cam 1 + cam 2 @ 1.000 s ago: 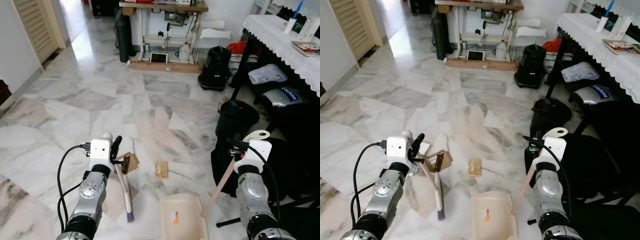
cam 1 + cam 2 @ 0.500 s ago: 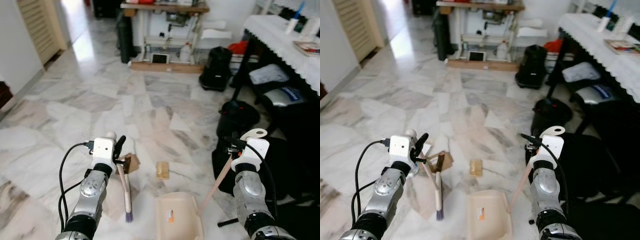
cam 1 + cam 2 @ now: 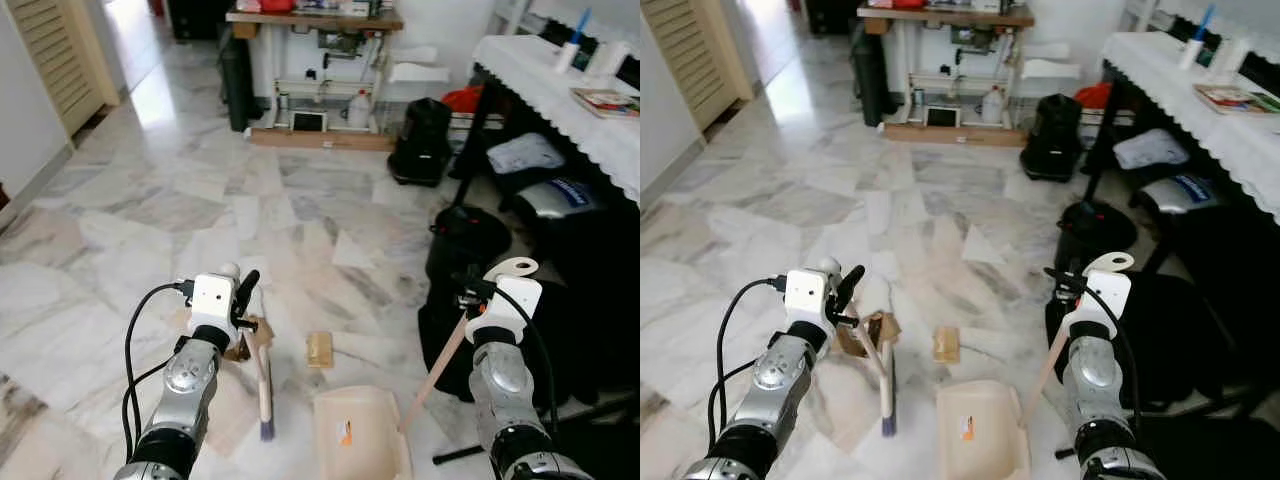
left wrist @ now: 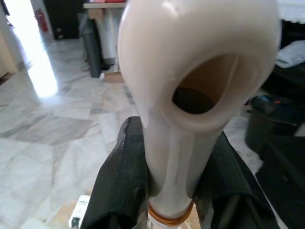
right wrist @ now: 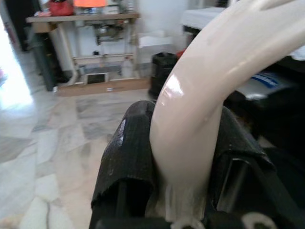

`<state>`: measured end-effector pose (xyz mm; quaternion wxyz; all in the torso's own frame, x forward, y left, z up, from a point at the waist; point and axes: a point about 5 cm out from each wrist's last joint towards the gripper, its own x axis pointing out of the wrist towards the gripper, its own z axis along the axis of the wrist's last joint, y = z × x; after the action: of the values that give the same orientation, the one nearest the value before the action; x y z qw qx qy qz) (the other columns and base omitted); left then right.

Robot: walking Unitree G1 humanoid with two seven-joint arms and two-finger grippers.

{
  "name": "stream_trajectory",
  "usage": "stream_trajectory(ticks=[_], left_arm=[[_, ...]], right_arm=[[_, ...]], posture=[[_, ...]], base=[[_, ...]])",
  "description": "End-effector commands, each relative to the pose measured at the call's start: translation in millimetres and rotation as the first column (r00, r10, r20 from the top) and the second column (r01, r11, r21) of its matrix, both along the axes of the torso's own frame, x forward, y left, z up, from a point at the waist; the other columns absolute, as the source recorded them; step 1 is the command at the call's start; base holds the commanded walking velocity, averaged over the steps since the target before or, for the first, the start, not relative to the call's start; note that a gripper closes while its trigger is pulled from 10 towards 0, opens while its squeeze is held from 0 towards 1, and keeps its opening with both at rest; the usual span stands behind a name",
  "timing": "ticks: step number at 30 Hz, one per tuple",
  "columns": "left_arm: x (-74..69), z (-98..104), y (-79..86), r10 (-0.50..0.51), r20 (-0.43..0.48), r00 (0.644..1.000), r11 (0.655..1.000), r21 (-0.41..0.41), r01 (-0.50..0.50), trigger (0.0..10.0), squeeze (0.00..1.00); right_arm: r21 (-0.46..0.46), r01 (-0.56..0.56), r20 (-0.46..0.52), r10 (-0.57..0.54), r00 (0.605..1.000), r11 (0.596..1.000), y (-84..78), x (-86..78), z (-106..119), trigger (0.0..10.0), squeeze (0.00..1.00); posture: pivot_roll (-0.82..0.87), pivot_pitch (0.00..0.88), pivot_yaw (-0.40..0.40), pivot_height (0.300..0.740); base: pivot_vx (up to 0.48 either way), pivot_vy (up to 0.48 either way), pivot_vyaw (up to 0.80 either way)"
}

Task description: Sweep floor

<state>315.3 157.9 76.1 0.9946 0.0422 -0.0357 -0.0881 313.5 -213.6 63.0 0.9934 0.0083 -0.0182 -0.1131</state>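
My left gripper (image 3: 243, 303) is shut on the cream handle of a small broom (image 3: 260, 372), whose dark bristles (image 3: 267, 430) touch the marble floor. In the left wrist view the black fingers (image 4: 119, 181) clamp the handle's hollow end (image 4: 200, 86). Brown cardboard scraps (image 3: 238, 346) lie just beside the broom handle, and a small tan block (image 3: 320, 348) lies to their right. My right gripper (image 3: 470, 300) is shut on the long handle (image 3: 436, 365) of a cream dustpan (image 3: 360, 445) that rests on the floor right of the bristles. The right wrist view shows fingers (image 5: 126, 152) around that handle (image 5: 200, 109).
Black bags and a round black bin (image 3: 470, 235) crowd the right side beside a table with a white lace cloth (image 3: 570, 80). A sewing table (image 3: 320, 30) and a black bag (image 3: 430, 140) stand at the back. Open marble floor stretches ahead and left.
The view has shifted a little. The broom handle has swung right across the cardboard scraps, so they now show on both sides of it. The dustpan has stayed in place.
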Motion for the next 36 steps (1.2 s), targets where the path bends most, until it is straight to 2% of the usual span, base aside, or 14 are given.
stream_trajectory(ticks=[1,15,25,36], left_arm=[[4.2,11.5,0.3,-0.008,0.047,0.999,1.000,0.010,0.008,10.0,0.00],[5.7,14.3,-3.1,-0.023,0.057,0.998,1.000,0.011,0.023,10.0,0.00],[10.6,28.0,-9.7,-0.056,0.111,0.992,0.998,0.027,0.054,10.0,0.00],[8.8,26.4,-9.7,-0.064,0.104,0.993,0.998,0.028,0.061,10.0,0.00]], right_arm=[[-0.003,-0.005,0.035,0.005,0.999,1.000,0.8,5.4,8.8,10.0,0.00],[-0.005,-0.010,0.039,0.010,0.999,1.000,1.7,7.1,10.5,10.0,0.00],[-0.003,-0.011,0.040,0.011,0.999,1.000,2.0,7.7,10.9,10.0,0.00],[0.000,-0.005,0.036,0.005,0.999,1.000,1.4,6.4,9.4,10.0,0.00]], posture=[[-0.01,0.000,-0.051,0.740],[-0.01,0.000,-0.053,0.740],[-0.01,0.000,-0.053,0.740],[0.00,0.000,-0.053,0.740]], base=[[0.371,0.000,0.00],[0.373,0.000,0.00],[0.363,0.000,0.00],[0.341,0.000,0.00]])
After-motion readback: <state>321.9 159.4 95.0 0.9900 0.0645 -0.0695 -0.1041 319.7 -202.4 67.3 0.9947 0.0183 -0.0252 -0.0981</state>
